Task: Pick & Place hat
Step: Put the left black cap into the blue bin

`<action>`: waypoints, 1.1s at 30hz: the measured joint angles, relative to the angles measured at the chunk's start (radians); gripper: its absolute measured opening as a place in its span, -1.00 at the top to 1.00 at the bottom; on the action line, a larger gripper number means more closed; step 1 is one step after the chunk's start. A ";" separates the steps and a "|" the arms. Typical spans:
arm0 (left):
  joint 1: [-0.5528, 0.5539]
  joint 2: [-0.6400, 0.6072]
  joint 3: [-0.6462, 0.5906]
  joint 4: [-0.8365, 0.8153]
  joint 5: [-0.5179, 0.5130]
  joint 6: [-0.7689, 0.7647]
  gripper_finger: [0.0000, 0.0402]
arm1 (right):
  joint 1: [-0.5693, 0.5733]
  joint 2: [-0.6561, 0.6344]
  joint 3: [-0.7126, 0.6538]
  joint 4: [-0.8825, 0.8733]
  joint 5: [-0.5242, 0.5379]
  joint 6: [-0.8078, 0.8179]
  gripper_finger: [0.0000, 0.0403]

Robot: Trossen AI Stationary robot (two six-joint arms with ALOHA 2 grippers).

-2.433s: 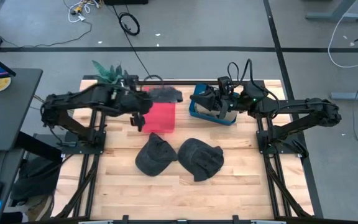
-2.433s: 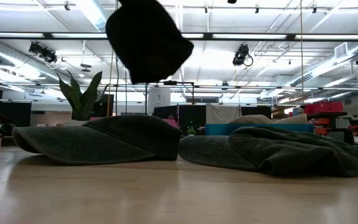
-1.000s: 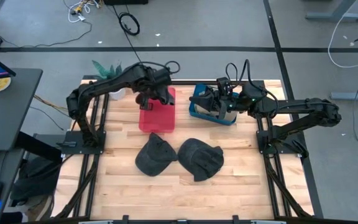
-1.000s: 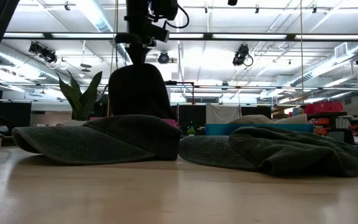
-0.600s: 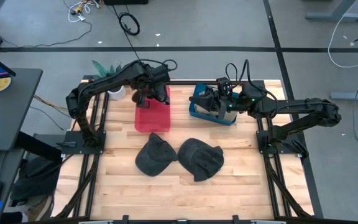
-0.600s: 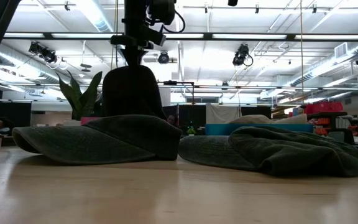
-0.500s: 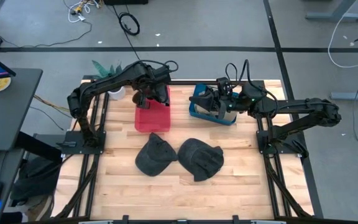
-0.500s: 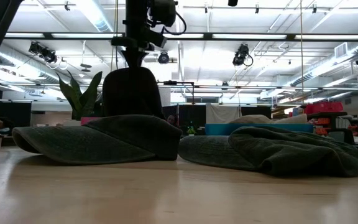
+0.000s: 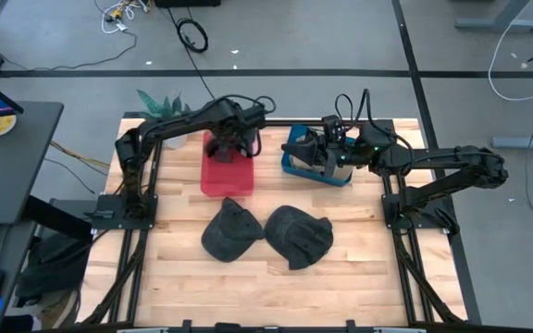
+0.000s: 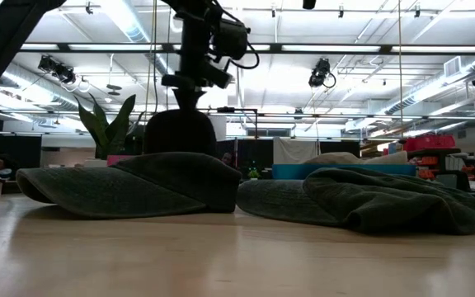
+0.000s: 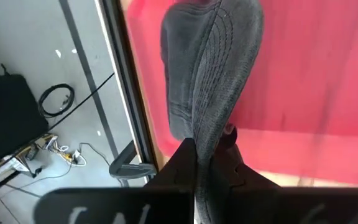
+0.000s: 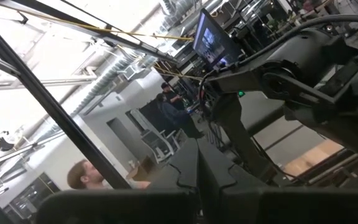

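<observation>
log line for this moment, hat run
left gripper: shut on hat, over red bin | right gripper: shut, over blue bin

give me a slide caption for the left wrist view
Left gripper shut on a grey hat, holding it over the red bin.

- The hat point(image 11: 213, 68) pinched in my left gripper point(image 11: 199, 163) is dark grey cloth, matt, with raised stitched seams running along it.
- Under it, the red bin point(image 11: 328, 87) looks like smooth plastic with a soft sheen.
- The table point(image 9: 248, 287) is pale wood in jointed planks, smooth; from the low camera it shines faintly.
- The two hats lying on the table point(image 10: 130, 186) point(image 10: 386, 202) are the same dull grey fabric, the right one rumpled.
- The blue bin point(image 9: 308, 166) looks like plastic.
- My fingers point(image 11: 173, 168) are matt black.
- The frame rail point(image 11: 120, 81) beside the table is dark metal.
</observation>
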 joint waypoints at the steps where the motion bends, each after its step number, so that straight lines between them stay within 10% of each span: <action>1: -0.002 0.003 0.000 0.014 -0.001 -0.011 0.94 | 0.000 0.000 0.000 -0.002 0.000 0.000 1.00; 25: -0.031 0.012 0.000 0.104 0.009 -0.046 0.94 | 0.000 0.000 0.000 -0.020 0.000 -0.002 1.00; 33: -0.028 0.012 0.000 0.110 0.046 -0.084 0.31 | 0.000 0.000 0.000 -0.033 0.000 0.001 1.00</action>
